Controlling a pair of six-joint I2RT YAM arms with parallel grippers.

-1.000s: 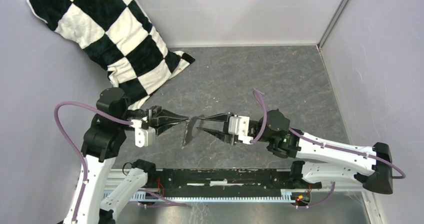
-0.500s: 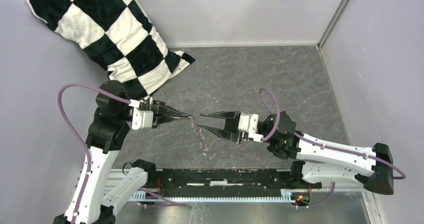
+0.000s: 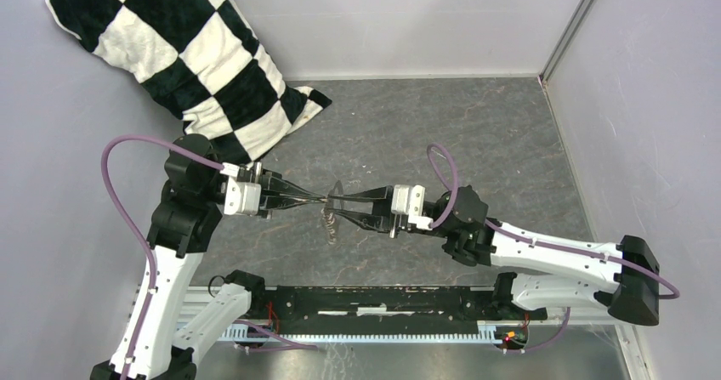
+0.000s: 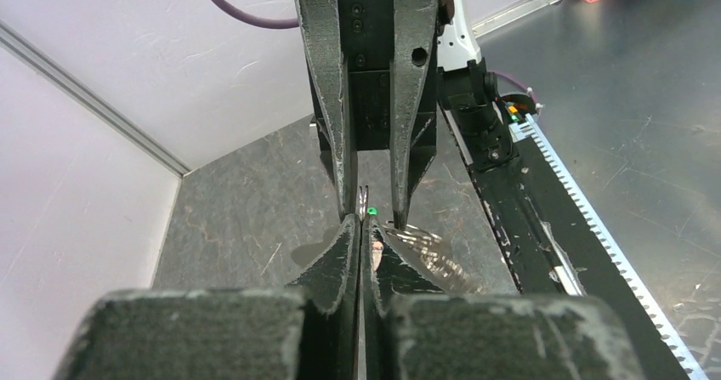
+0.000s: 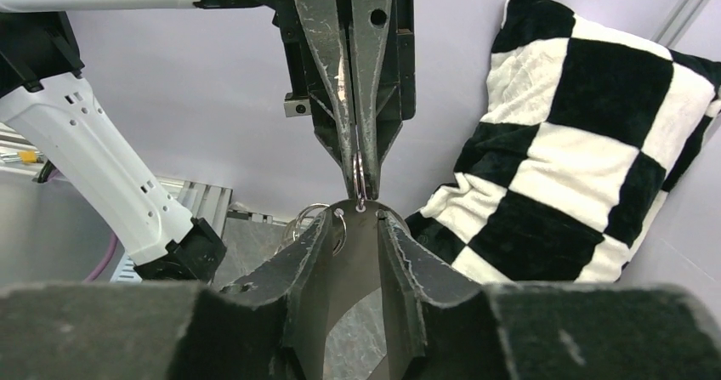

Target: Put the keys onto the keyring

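Left tool (image 4: 361, 229) clamps the keyring (image 5: 359, 176); its camera shows the keys (image 4: 366, 213) inside the parted right tool (image 4: 374, 218).

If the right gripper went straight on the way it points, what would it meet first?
The keyring pinched in the left gripper, dead ahead, just beyond the open right gripper; depth is unclear, so they may be touching.

text: none readable | labels: none | numbers: none | signs: none
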